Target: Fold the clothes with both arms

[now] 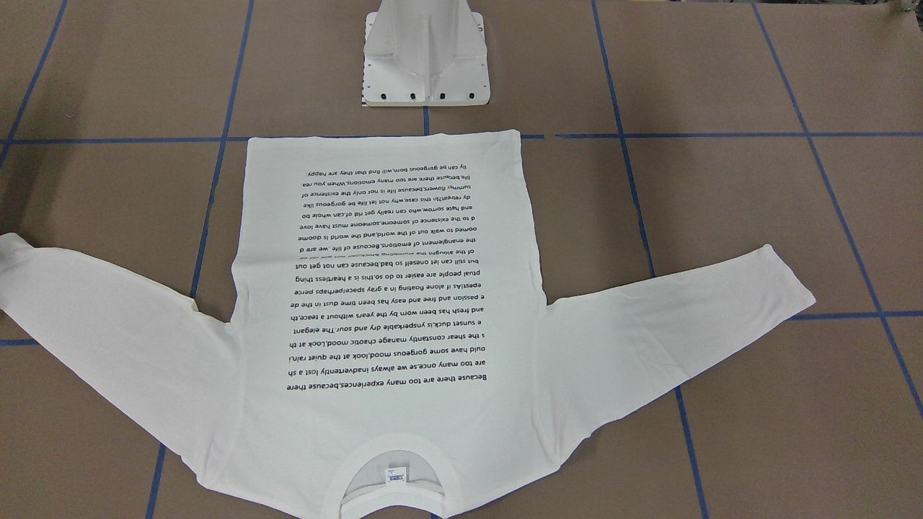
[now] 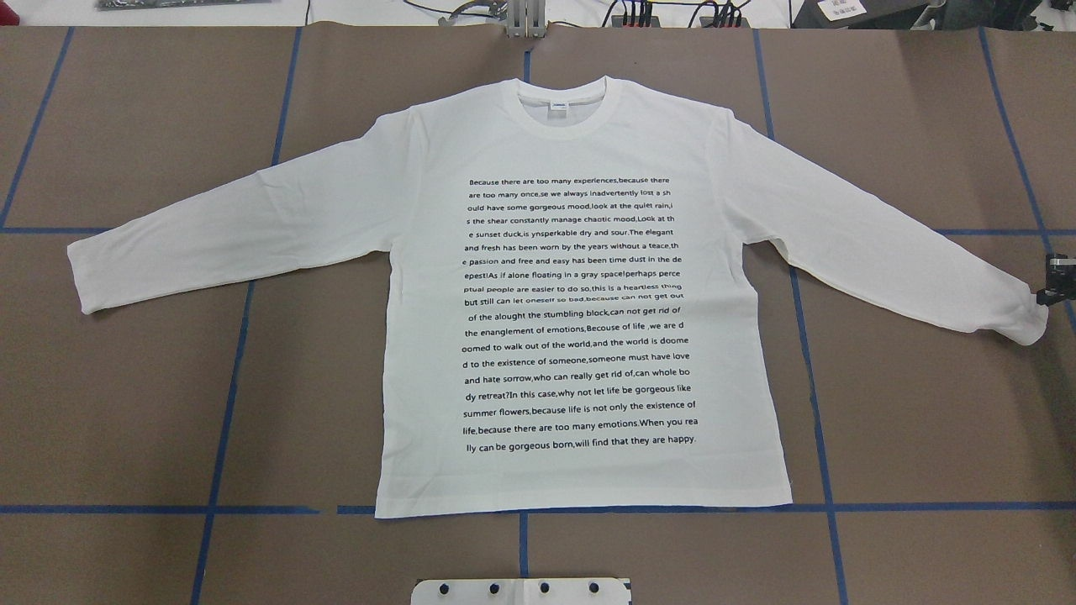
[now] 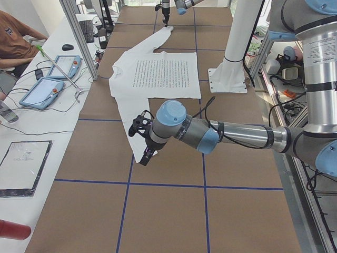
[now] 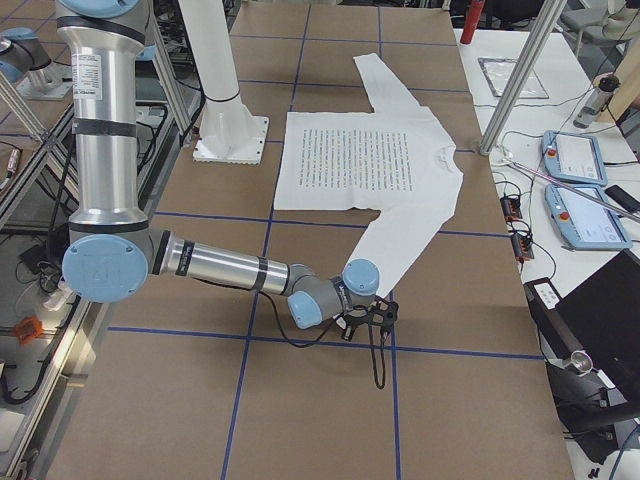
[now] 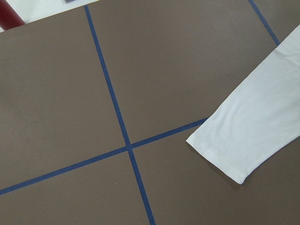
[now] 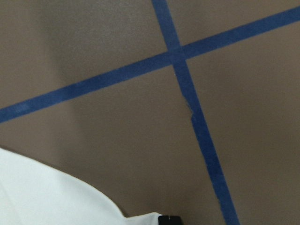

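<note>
T-shirt (image 1: 389, 303) collar cut off (front view); right hand (image 2: 1056, 282) mostly off-frame

The right gripper (image 2: 1056, 280) barely peeks in at the table's right edge beside the T-shirt (image 2: 580, 294) cuff, its jaws cut off. The left gripper (image 3: 141, 143), by the left edge, is too small to read. The right wrist view is blurred.

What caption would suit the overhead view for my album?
White long-sleeved T-shirt with black text, spread flat on a brown table gridded in blue tape.
</note>
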`<state>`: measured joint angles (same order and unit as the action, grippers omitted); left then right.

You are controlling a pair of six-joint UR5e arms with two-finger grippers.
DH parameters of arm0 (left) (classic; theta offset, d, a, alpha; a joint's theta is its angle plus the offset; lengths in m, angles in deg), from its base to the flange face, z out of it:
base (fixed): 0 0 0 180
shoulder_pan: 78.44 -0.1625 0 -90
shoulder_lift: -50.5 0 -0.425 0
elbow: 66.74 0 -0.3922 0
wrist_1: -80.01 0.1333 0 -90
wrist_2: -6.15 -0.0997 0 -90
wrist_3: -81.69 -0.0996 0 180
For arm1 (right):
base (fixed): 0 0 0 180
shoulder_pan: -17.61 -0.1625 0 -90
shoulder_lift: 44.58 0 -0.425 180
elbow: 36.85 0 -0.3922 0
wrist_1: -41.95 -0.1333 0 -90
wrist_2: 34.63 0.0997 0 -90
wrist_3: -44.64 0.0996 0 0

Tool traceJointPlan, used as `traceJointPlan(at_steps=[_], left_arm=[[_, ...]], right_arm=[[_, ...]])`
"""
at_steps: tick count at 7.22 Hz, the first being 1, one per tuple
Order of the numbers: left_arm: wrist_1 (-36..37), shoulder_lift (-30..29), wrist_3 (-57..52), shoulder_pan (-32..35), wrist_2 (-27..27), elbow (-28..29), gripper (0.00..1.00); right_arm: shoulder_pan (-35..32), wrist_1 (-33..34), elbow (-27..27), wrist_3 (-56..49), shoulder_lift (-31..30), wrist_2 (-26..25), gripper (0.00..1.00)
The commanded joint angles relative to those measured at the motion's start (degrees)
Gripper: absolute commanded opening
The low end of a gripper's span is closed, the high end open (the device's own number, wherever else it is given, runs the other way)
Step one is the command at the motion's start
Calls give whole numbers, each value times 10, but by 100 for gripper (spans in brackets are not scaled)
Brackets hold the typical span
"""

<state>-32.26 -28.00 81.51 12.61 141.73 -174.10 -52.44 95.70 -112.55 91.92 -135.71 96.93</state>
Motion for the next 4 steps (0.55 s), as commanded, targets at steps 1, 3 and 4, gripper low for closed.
traceJointPlan(at_steps=[1, 3, 4], left_arm=[[1, 0, 0, -1, 0, 0, 99], [2, 0, 0, -1, 1, 0, 99], [3, 0, 0, -1, 1, 0, 99]], right_arm=[[0, 7, -34, 2, 6, 3, 0], [-1, 7, -59, 14, 7, 6, 0], [-1, 10, -85, 45, 9, 8, 0]])
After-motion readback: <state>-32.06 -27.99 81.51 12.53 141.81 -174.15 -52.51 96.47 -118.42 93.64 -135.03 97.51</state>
